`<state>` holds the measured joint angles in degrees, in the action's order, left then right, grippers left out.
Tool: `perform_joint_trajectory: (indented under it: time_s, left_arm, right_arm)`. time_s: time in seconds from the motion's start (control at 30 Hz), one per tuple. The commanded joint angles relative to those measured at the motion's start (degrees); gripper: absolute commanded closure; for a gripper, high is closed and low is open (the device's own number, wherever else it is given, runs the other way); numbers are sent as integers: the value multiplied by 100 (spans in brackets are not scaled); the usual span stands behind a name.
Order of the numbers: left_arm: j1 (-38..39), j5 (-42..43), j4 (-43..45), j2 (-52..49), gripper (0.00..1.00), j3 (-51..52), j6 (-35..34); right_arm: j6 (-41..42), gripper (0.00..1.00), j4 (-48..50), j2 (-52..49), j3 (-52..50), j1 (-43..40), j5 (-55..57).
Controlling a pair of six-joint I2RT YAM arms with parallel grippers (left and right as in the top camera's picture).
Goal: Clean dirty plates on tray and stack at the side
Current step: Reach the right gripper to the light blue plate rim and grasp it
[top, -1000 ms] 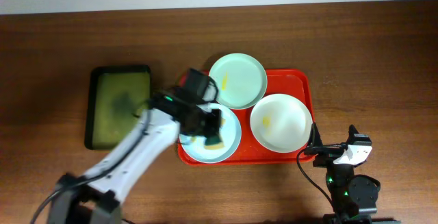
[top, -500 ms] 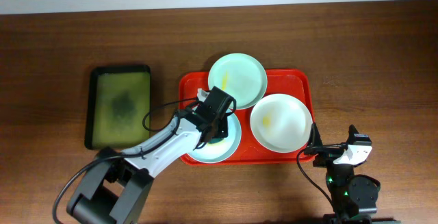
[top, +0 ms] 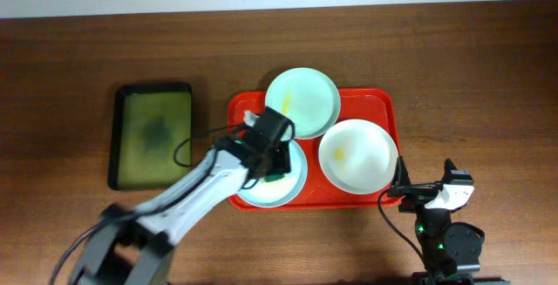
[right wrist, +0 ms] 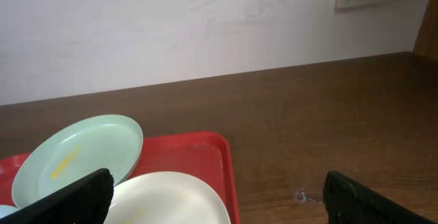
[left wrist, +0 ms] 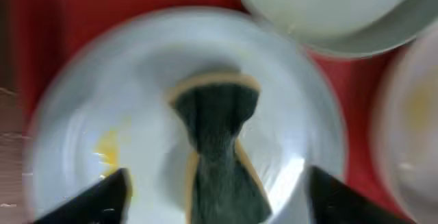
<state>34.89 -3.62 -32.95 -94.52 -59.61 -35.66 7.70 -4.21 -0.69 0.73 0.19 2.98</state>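
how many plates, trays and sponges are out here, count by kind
plates: 3 (green plate, blue plate, white plate)
trays: 2 (red tray, dark green tray)
sponges: 1 (sponge, on the blue plate)
total: 6

Brown wooden table (top: 453, 67), white wall (right wrist: 171, 25)

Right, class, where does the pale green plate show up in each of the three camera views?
Overhead: pale green plate at centre, over the top edge of the red tray.
Left wrist: blurred, top right, beyond the blue plate.
Right wrist: lower left, yellow smear showing.
Shared landmark: the red tray, seen in all three.
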Motion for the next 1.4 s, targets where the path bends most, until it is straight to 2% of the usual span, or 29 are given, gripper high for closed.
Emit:
perform_joint_trajectory:
  time_s: [0.0, 0.2, 0.27, 0.3, 0.33, 0.43, 0.5, 0.53, 0.6, 0.67, 0.73, 0.77, 0.83, 0.97, 1.0, 1.03, 1.1, 1.13, 1.17, 1.2, 1.27, 1.3, 1.37]
  left_arm:
    - [-273, 66, -205, 822, 2, -203, 101]
    - [-621, 63, -918, 1631, 0, -203, 101]
    - [-719, 61, -1104, 1803, 1, -203, 103]
    - [-769, 61, -1187, 1882, 1, -203, 103]
    - [-826, 61, -1239, 1943, 1, -203, 103]
    - [-938, 59, -1231, 1976, 1, -203, 101]
    - [-973, 37, -1237, 1976, 1, -203, 103]
    - [-994, 37, -1244, 1976, 1, -203, 103]
    - [-1010, 0, -1261, 1976, 1, -203, 103]
    - [-1010, -28, -1263, 1976, 1, -203, 101]
    - [-1008, -26, -1285, 1976, 1, -203, 103]
    - [-1003, -24, -1290, 1976, 1, -203, 101]
    - [-1003, -24, -1305, 1976, 1, -203, 101]
    - [-1003, -24, -1305, 1976, 1, -203, 98]
    - [-1003, -24, -1305, 1976, 1, -203, 98]
    - [-1003, -24, -1305, 1976, 1, -203, 98]
    - [-1003, -24, -1305, 1976, 1, -203, 96]
    - [-1003, -22, -1305, 1976, 1, -203, 96]
    - [-1003, -22, -1305, 1976, 1, -203, 98]
    - [-1003, -22, -1307, 1976, 0, -203, 96]
    - [-1003, -22, -1307, 1976, 1, -203, 98]
    - [-1003, -22, -1320, 1976, 1, -203, 98]
    - [-1003, -22, -1368, 1976, 0, -203, 98]
  right_arm:
    - [2, 1, -24, 33, -42, -20, 31]
    - [4, 2, -22, 33, -42, -20, 31]
    - [208, 1, 254, 33, -42, -20, -138]
    - [651, 2, 501, 33, -42, -20, -595]
    - [1443, 1, 789, 33, -42, -20, -1609]
    - [2763, 1, 999, 33, -42, -20, -3377]
    - [3508, 1, 1550, 33, -42, -20, -3427]
    - [3716, 1, 2151, 33, -42, -20, -3434]
    - [3733, 2, 3694, 26, 9, -22, -3283]
    - [3681, 1, 4116, 17, 334, -22, -2771]
    - [3331, 2, 3600, -68, 920, -26, -2562]
    - [2900, 2, 2959, -203, 1432, -26, -2555]
    - [1794, 2, 1209, -715, 2645, -26, -2533]
    - [442, 1, -2404, -2326, 5056, -26, -2035]
    - [267, 1, -2949, -2649, 5440, -24, -2083]
    - [66, 2, -4028, -3333, 6220, -20, -2404]
    - [70, 2, -5029, -4068, 6924, -20, -3021]
    - [68, 8, -5278, -4345, 7104, -20, -3244]
    - [70, 30, -5302, -4627, 7180, -20, -3451]
    - [87, 36, -5274, -4889, 7182, -20, -3635]
    - [90, 33, -5316, -5383, 7182, -13, -3899]
    - [85, 36, -5370, -5593, 7182, 13, -3952]
    - [107, 59, -5458, -6159, 7182, 269, -3657]
